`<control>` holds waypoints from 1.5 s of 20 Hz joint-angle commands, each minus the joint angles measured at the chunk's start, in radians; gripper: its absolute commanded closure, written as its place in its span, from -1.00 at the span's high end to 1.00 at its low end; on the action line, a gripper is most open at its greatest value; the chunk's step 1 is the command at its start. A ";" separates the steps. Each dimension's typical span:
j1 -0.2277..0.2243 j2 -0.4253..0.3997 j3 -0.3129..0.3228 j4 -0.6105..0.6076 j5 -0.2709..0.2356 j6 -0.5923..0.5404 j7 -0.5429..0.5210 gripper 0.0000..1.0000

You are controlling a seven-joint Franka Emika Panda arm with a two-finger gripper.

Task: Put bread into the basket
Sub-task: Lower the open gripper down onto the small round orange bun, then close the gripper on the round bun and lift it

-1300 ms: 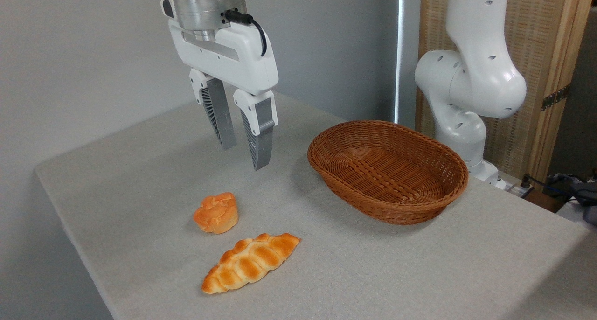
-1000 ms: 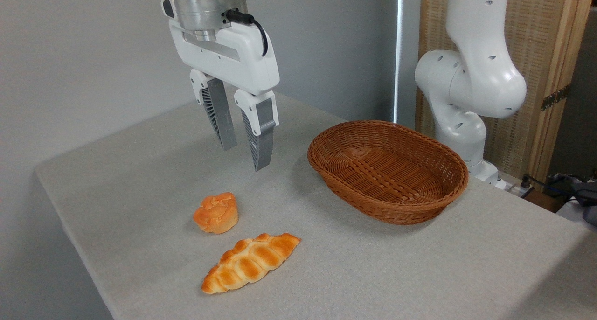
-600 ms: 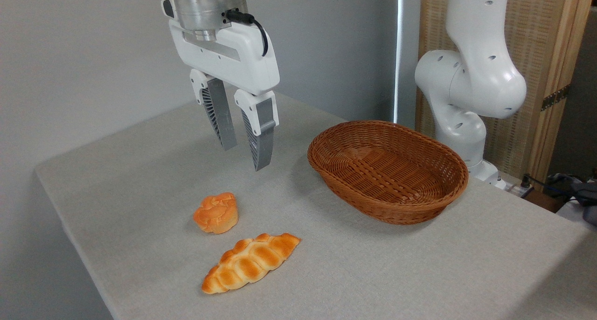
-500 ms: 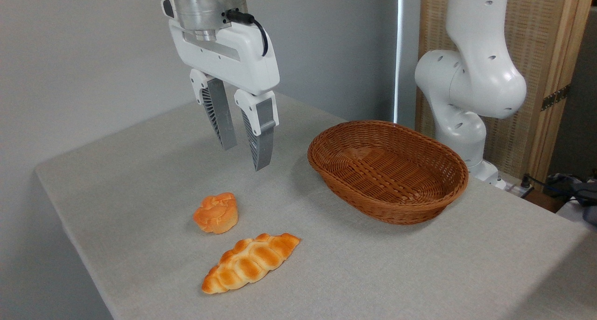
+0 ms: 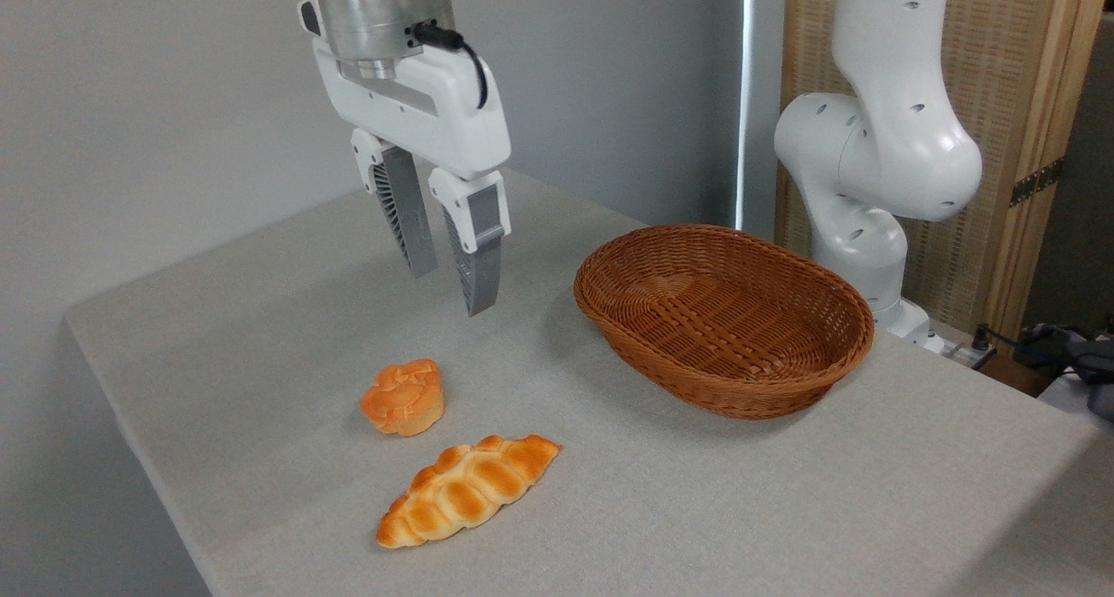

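While the arm hung above the table, the scene stood as follows.

Gripper: the gripper pointed down, raised well clear of the table; its two fingers were spread fully open and held nothing.
Fingers: the grey ribbed fingers tapered toward their tips, the nearer one reaching lower in the picture.
Bread: the bread (a small round orange bun with a cracked, knotted top) rested on the table, below the gripper in the picture and slightly to its left, well apart from the fingertips.
Basket: the basket (oval, brown wicker, low flared sides) stood on the table to the right of the gripper, with nothing inside it.
Bread to basket: well apart; the bun lay left of and nearer to the camera than the basket.
Braided loaf: the braided loaf lay just beside the bun, closer to the camera, with a small gap between them, its pointed ends running diagonally.
Arm base: the white arm base rose behind the basket at the far right edge of the table.
Background: a grey wall stood behind the table.
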 commanded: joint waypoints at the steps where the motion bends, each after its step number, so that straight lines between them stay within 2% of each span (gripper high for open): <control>1: -0.010 0.051 -0.057 -0.012 -0.016 0.053 0.008 1.00; 6: -0.010 0.107 -0.090 -0.012 -0.056 0.133 0.002 1.00; 9: -0.011 0.145 -0.114 -0.012 -0.059 0.161 0.008 1.00; 16: -0.013 0.217 -0.163 -0.022 -0.049 0.174 0.011 1.00; 23: -0.013 0.225 -0.177 -0.066 -0.044 0.243 0.015 0.99; 26: -0.013 0.231 -0.180 -0.078 -0.018 0.269 0.017 0.99; 30: -0.013 0.240 -0.195 -0.098 -0.015 0.274 0.015 0.99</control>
